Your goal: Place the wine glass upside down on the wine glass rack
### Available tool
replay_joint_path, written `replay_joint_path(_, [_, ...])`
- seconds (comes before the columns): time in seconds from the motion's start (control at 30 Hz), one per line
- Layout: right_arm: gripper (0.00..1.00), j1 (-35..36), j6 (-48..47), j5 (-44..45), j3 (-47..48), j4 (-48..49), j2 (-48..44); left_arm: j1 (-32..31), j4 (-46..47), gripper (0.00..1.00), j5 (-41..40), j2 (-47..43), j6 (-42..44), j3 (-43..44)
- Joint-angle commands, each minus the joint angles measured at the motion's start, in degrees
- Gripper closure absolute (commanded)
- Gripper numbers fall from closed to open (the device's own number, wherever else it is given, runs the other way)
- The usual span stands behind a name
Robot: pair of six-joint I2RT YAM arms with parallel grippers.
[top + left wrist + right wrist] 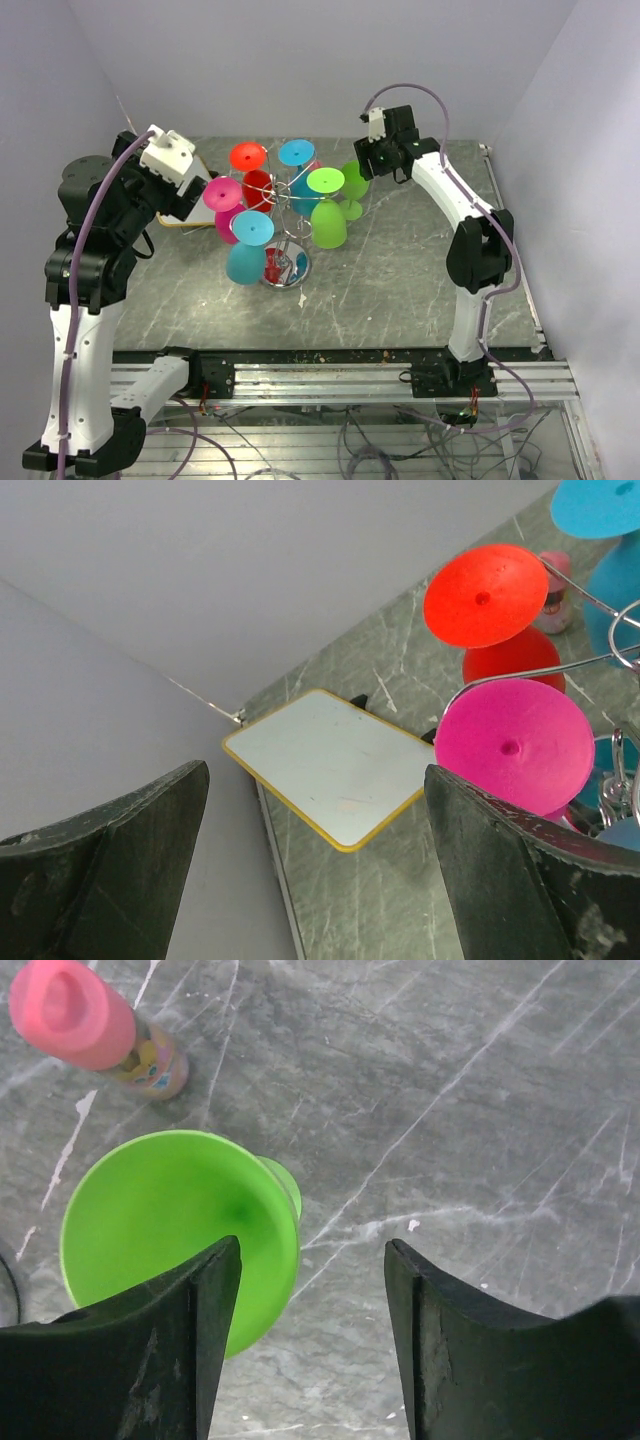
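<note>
The wine glass rack (pixel 287 200) is a silver wire stand on a round chrome base (pixel 285 268), mid-table. Red, blue, pink, light blue and green glasses hang on it foot-up. One green wine glass (pixel 353 183) stands upright on the table right of the rack. In the right wrist view its open bowl (pixel 165 1225) lies under my left finger. My right gripper (pixel 313 1250) is open and empty just above and right of that glass; it also shows in the top view (pixel 368 165). My left gripper (pixel 315 780) is open and empty, raised left of the rack.
A white board with a yellow rim (pixel 330 770) stands propped at a tilt at the table's left edge under my left gripper. A small bottle with a pink cap (pixel 90 1030) stands behind the green glass. The red foot (pixel 485 595) and pink foot (pixel 515 745) are near my left gripper.
</note>
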Motion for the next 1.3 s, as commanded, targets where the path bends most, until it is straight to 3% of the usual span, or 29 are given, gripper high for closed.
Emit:
replay_joint_path(0.0, [0.45, 0.1, -0.1, -1.1, 3.8, -4.0, 3.0, 0.9, 2.8, 0.01, 1.2, -0.3, -1.9, -1.7])
replay_joint_path(0.37, [0.63, 0.1, 0.1, -2.2, 6.0, -4.9, 4.3, 1.5, 3.3, 0.01, 2.1, 0.8, -3.8, -1.7])
replay_joint_path(0.87, [0.99, 0.1, -2.0, -0.4, 7.8, -6.6, 3.0, 1.9, 4.0, 0.01, 2.1, 1.4, -6.0, -1.1])
replay_joint_path(1.03, [1.0, -0.9, -3.7, 2.7, 4.5, -5.4, -3.5, 2.2, 4.2, 0.01, 4.3, 1.4, -8.7, 0.3])
replay_joint_path(1.27, [1.0, -6.4, -3.8, -0.5, -3.8, -3.5, -15.8, 2.3, 5.2, 0.01, 6.1, 2.4, -9.4, 2.0])
